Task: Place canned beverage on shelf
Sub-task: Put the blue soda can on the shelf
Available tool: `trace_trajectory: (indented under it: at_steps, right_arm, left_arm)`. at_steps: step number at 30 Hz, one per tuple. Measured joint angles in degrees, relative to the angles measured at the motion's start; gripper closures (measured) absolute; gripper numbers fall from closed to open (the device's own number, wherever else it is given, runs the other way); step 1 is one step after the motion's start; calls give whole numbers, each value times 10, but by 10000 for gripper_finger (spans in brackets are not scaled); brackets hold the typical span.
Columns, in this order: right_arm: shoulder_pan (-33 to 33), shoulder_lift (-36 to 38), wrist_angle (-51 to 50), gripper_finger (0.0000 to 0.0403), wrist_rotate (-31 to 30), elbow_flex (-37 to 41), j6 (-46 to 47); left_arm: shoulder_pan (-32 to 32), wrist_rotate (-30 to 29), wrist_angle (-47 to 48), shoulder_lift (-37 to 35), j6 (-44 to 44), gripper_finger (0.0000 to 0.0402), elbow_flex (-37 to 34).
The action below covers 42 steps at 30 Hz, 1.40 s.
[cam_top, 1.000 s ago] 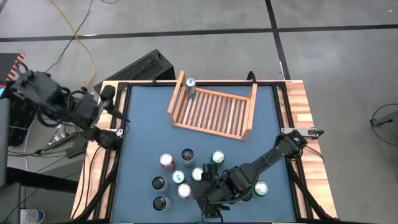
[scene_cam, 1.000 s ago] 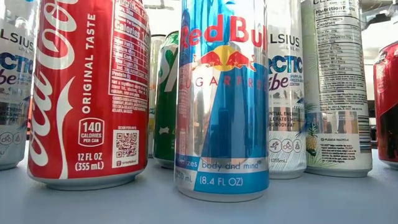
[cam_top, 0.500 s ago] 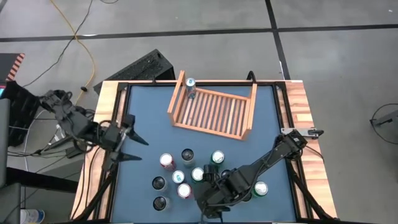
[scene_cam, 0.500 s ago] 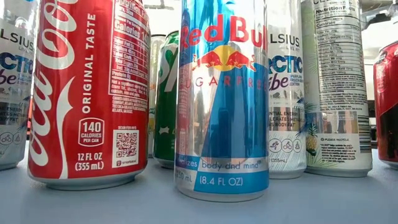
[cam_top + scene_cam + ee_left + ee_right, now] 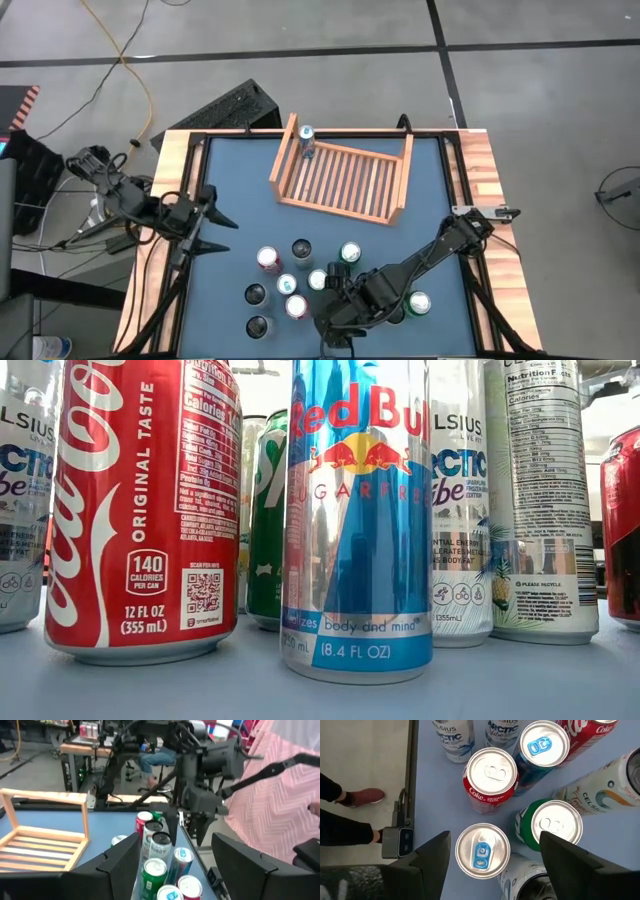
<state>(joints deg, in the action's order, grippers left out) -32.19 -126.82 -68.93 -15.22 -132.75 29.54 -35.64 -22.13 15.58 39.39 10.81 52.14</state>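
Cans cluster [image 5: 295, 280] at table's near edge, upright, packed close, several touching. Right gripper [image 5: 335, 305] hovers over cluster's near side, fingers spread wide, holding nothing; a blue-tab can [image 5: 482, 850] sits directly between its fingers below, Coke can [image 5: 492, 772] and green can [image 5: 551, 824] just beside. Left gripper [image 5: 207, 220] at table's left edge, fingers spread, empty. Shelf [image 5: 343, 178] at far centre, one can [image 5: 307, 141] upright in its far left corner, other slats bare. Open blue table [image 5: 230, 180] between cluster and shelf
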Motion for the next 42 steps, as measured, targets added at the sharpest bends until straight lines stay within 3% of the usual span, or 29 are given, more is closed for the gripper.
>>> trace_trajectory:
  at_steps: [11,13,18,26,31,34,42]
  right_arm:
    - [3,-12,5,111,14,1,17]
    - [3,-11,4,111,12,0,33]
    - [-4,9,-22,111,1,0,94]
    - [-65,62,-127,111,-26,0,207]
    - [-123,86,-213,111,-80,0,290]
    - [-153,90,-207,111,-91,0,302]
    - [-206,92,-211,111,-94,0,353]
  left_arm:
    - [0,-26,-3,13,36,168,-8]
    - [0,-30,-16,37,34,168,-8]
    - [0,30,-67,134,-17,168,0]
    - [12,38,-113,262,-28,168,38]
    - [22,34,-132,350,-52,168,101]
    - [29,47,-119,412,-48,168,155]
    - [38,102,74,574,-35,168,360]
